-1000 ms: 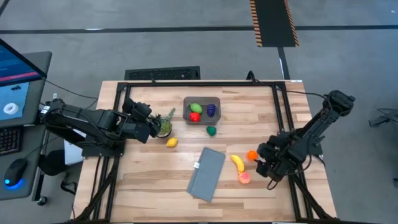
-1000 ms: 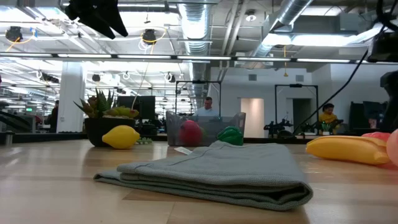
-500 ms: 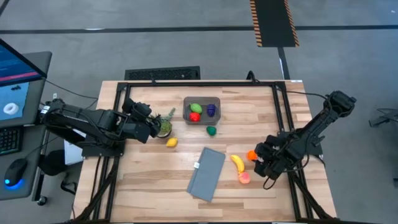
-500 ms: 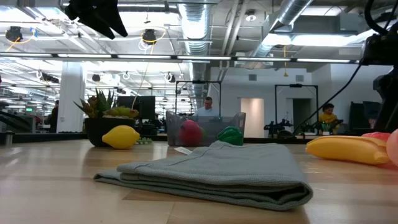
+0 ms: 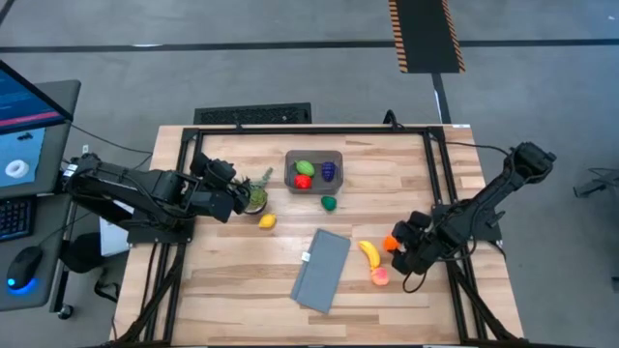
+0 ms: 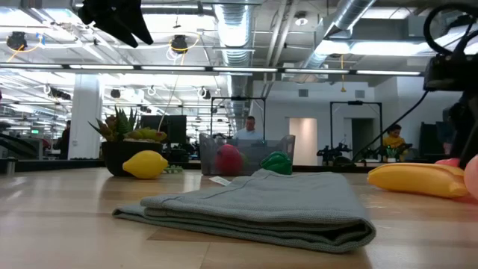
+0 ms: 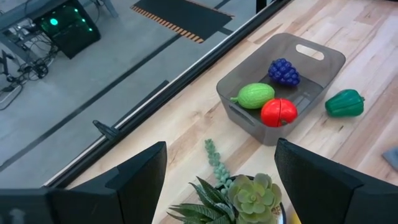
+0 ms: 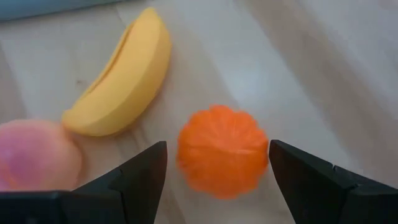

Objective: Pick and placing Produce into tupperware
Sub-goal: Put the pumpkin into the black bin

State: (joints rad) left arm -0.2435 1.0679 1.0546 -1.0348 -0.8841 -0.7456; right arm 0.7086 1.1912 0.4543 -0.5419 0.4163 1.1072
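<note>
The tupperware (image 5: 289, 170), a smoky-grey tub, stands at the table's far middle. It holds a light green (image 7: 254, 95), a red (image 7: 278, 112) and a purple piece (image 7: 283, 71). On the table lie a dark green pepper (image 5: 329, 203), a yellow lemon (image 5: 267, 221), a banana (image 5: 369, 253), a pink piece (image 5: 379, 276) and an orange piece (image 8: 222, 151). My right gripper (image 8: 217, 144) is open and points down, with one finger on either side of the orange piece. My left gripper (image 7: 221, 144) hangs open high above the potted plant (image 5: 255, 196).
A folded grey cloth (image 5: 322, 269) lies near the table's middle front, left of the banana. The spiky plant in its pot stands left of the tub, next to the lemon. A black frame (image 5: 430, 155) runs around the table top.
My right gripper has swung a little toward the table's left, over the orange piece, and has tipped slightly. Its fingers have stayed open. The produce has not moved.
</note>
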